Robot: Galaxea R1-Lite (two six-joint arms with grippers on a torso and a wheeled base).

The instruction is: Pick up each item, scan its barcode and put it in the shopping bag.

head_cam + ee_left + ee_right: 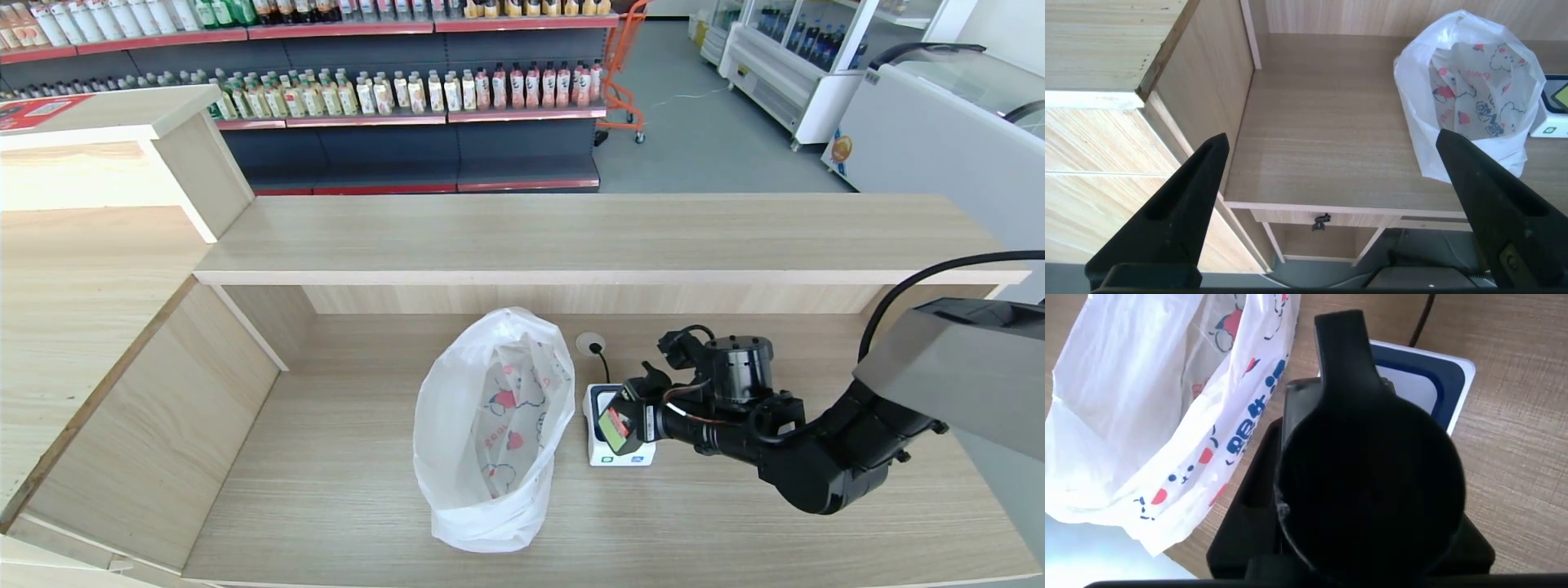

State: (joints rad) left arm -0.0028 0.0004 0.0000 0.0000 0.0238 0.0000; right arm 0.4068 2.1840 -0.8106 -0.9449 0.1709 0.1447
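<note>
My right gripper (630,415) is shut on a small dark item (617,427) with a red and green label, held just above the white and blue scanner (625,458). In the right wrist view the item (1372,482) appears as a dark round shape over the scanner (1439,379), next to the white shopping bag (1151,416). The bag (490,425) stands open on the counter left of the scanner, with only its own printed wall to be seen inside. My left gripper (1339,216) hangs open, off the counter's near-left edge, its fingers (1176,212) wide apart with nothing between them; the bag (1470,90) lies beyond.
The wooden counter (326,490) is walled by a raised shelf (604,237) behind and a side panel (155,425) on the left. A cable runs from the scanner to a grommet (590,343). A drawer handle (1321,220) sits below the counter's front edge.
</note>
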